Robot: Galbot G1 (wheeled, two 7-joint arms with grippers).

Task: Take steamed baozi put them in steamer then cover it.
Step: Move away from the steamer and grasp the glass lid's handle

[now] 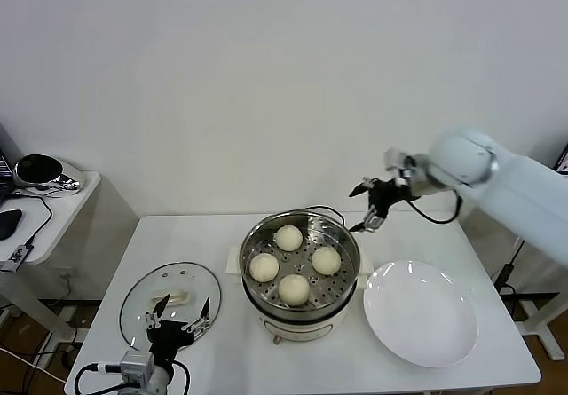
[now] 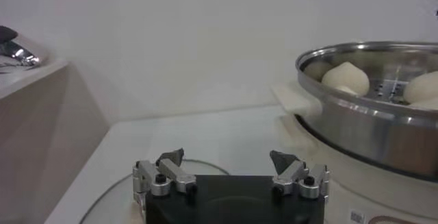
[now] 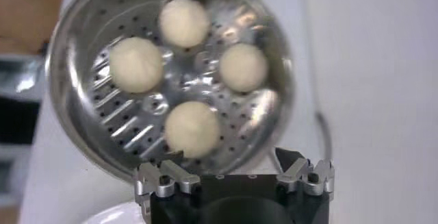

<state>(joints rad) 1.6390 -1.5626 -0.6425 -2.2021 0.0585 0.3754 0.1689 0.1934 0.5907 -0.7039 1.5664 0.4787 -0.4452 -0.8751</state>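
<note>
Right end effector (image 1: 371,207) hangs above the table (image 1: 222,231) just behind the steamer's (image 1: 342,302) far right rim in my head view, jaws spread wide and gripping nothing. I count four baozi (image 1: 287,237) on the perforated tray inside the pot. A white plate (image 1: 421,313) lies just right of the steamer. The cover (image 1: 138,299) lies flat on the table to the left, with the left end effector (image 1: 178,317) over its near edge, wide open and empty.

From the left wrist I see its open fingers (image 2: 171,157) and the steamer (image 2: 369,133) beyond.

From the right wrist I look straight down on the four baozi (image 3: 193,129) past empty, parted fingers (image 3: 289,159).
</note>
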